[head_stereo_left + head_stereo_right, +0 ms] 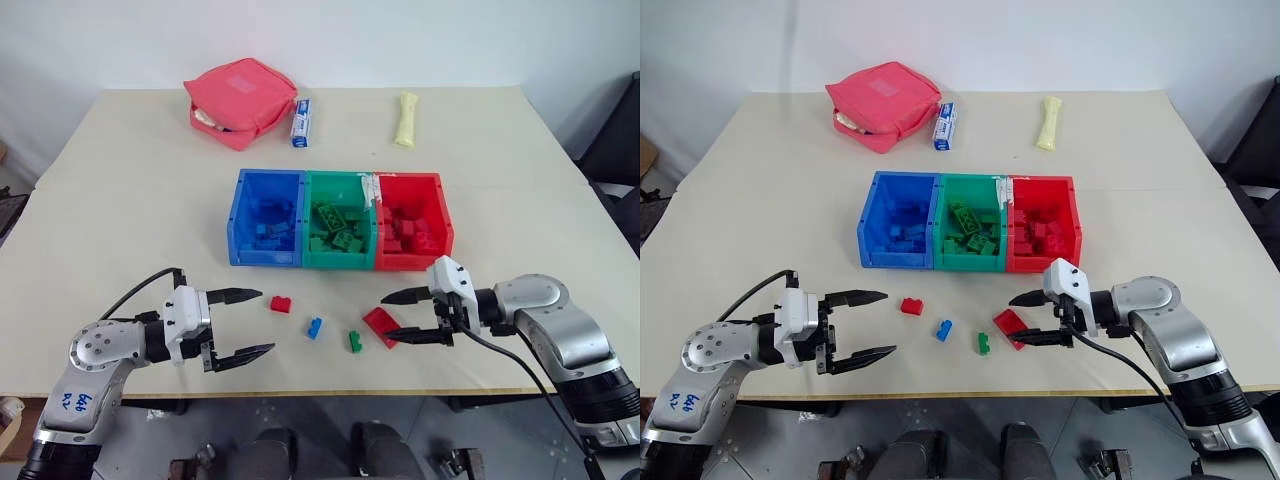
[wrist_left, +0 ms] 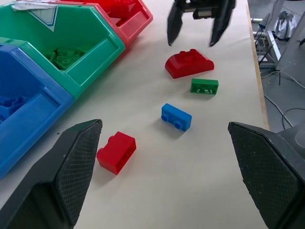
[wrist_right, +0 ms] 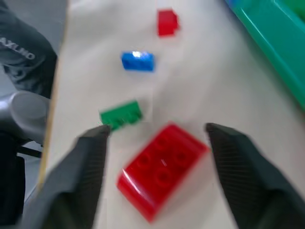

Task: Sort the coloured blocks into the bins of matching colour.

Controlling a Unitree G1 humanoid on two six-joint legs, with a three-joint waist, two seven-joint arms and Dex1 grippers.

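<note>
Right gripper (image 1: 402,316) was spread wide, 1 finger on each side of the larger red block (image 1: 380,326), not yet touching it as far as I could tell. Left gripper (image 1: 244,322) was also spread, empty, hanging just short of the small red block (image 1: 280,304).

The step looked like grasping the larger red block. To do it well: centre the fingers on the block's 2 long flat sides, come down until the pads sit below the stud row, then close squarely. It's low and rounded, so a high or skewed pinch would likely squirt it out.

The larger red block lay flat on the table (image 1: 120,200), studs up, in front of the red bin (image 1: 440,215). Its long axis ran diagonally, towards the near table edge on the right.

Green block (image 1: 354,341) sat just beside it: avoid clipping that. Blue block (image 1: 315,327) was clear.
</note>
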